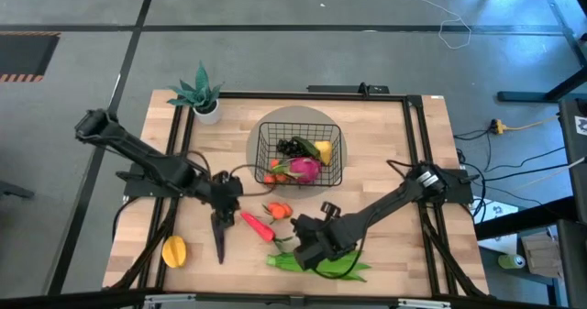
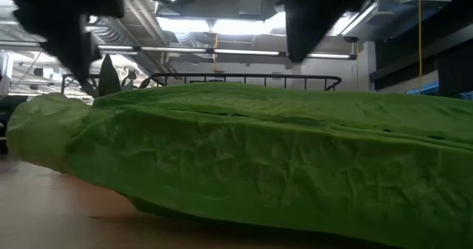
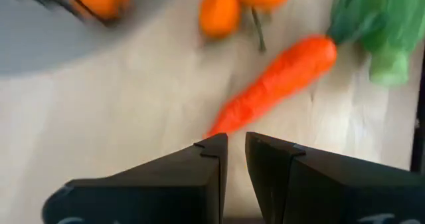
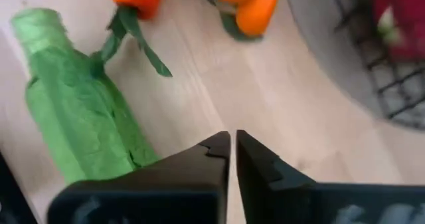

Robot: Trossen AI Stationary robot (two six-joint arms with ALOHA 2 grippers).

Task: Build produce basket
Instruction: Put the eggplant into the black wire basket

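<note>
A: Where is the basket (image 1: 299, 155)?

B: Near the far edge of the worktop (image 1: 422, 208), partly full. The red pepper (image 1: 256, 224), orange tomatoes (image 1: 278, 210), leafy bundle (image 1: 323, 263) and mango (image 1: 174, 250) are not in it.

A: What comes next?

B: I think the left gripper (image 1: 236, 204), nearly shut and empty, must open for the pepper. The right gripper (image 1: 307, 247), shut and empty, hangs over the bundle near the front edge. There is open room between them.

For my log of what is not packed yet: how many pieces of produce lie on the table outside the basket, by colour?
Yellow: 1, the mango
Red: 1, the long pepper
Orange: 3, the tomatoes
Green: 1, the leafy bundle
Total: 6
</note>
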